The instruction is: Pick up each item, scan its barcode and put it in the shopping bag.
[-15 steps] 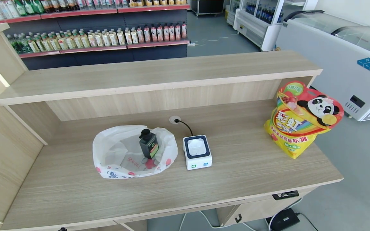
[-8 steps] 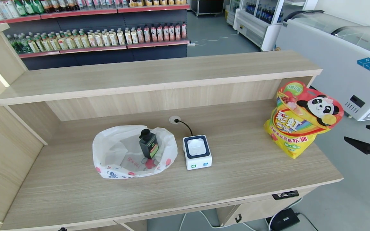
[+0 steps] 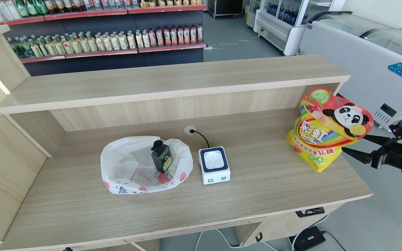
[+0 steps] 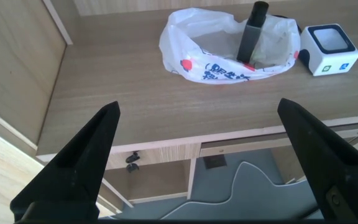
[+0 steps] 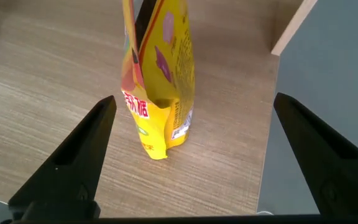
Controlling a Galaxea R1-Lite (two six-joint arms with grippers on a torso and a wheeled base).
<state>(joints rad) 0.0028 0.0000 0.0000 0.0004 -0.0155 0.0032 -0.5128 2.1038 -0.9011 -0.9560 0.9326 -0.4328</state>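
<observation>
The candy bag (image 3: 326, 130) and the right gripper (image 3: 353, 143), right side of frame
Jaws spread wide, fingertips pointing at the upright bag from just right of it.

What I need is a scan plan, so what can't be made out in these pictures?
- Candy bag barcode: the head view faces its front, and the side print in the right wrist view is too small to read.
- Bottle lower part: hidden behind the shopping bag wall in the left wrist view.
- Arm behind the right gripper: cut off by the head view's edge.
</observation>
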